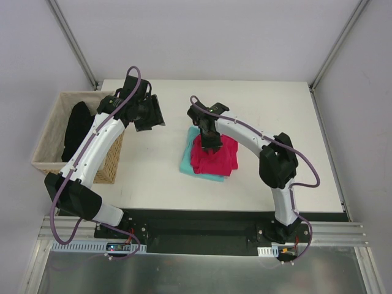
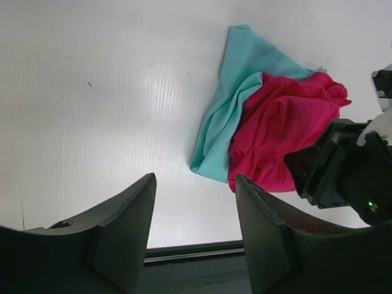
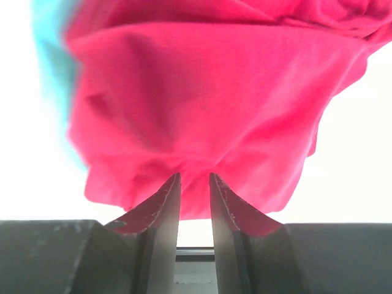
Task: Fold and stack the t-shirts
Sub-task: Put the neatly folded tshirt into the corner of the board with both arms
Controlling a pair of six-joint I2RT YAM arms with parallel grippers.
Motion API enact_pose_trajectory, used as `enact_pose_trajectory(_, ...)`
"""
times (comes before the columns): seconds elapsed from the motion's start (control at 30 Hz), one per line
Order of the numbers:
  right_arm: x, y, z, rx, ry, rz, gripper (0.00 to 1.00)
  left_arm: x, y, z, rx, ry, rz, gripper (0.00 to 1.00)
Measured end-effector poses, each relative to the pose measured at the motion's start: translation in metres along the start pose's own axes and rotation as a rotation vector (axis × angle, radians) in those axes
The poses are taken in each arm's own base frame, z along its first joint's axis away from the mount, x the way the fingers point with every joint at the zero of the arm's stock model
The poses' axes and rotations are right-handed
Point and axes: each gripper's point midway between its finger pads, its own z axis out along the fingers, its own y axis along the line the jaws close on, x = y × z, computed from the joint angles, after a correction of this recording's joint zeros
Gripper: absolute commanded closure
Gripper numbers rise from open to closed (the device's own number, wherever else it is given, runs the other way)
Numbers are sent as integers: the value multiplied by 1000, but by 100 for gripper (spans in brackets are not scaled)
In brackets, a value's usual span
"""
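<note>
Since the pink shirt (image 2: 282,122) tops the teal shirt (image 2: 245,61), the right gripper's (image 3: 195,177) barely parted jaws hover above them, empty; the left gripper (image 2: 195,177) hangs spread, aside.

1. Your L arm (image 1: 92,147): stretched fwd and up, elbow bent; L gripper (image 1: 149,113) held high, jaws wide apart, nothing btwn.
2. Your R arm (image 1: 245,131): arcs left; R gripper (image 1: 211,146) points down, fingers (image 3: 165,208) narrowly parted, nothing btwn.
</note>
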Motion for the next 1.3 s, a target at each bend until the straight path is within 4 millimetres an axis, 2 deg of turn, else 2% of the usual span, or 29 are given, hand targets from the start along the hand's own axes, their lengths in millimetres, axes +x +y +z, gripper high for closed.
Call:
enact_pose_trajectory(0.1, -9, 7, -18, -24, -57, -3, 82, -1, 1, 1, -2, 1, 5, 46)
enact_pose_trajectory(0.13, -12, 9, -23, -32, -72, -8, 97, -2, 2, 1, -4, -2, 5, 46)
enact_pose_trajectory(0.23, -15, 19, -33, -56, -102, -26, 99, -7, 5, -1, -11, -16, 12, 51)
enact_pose_trajectory(0.4, -16, 38, -37, -101, -118, -55, 99, -19, 18, -3, -33, -41, -1, 52)
enact_pose_trajectory(0.53, -22, 64, -25, -165, -124, -90, 99, -22, 28, -3, -64, -47, -3, 52)
enact_pose_trajectory(0.73, -18, 102, 10, -271, -78, -143, 99, -16, 35, -5, -89, -20, 4, 53)
enact_pose_trajectory(0.83, -15, 115, 23, -308, -57, -164, 99, -15, 40, -6, -102, -17, 0, 53)
enact_pose_trajectory(1.1, -15, 138, 40, -368, -27, -200, 99, -18, 46, -10, -120, -33, -11, 53)
enact_pose_trajectory(1.3, -8, 140, 48, -380, -2, -195, 99, -18, 49, -10, -129, -29, -19, 53)
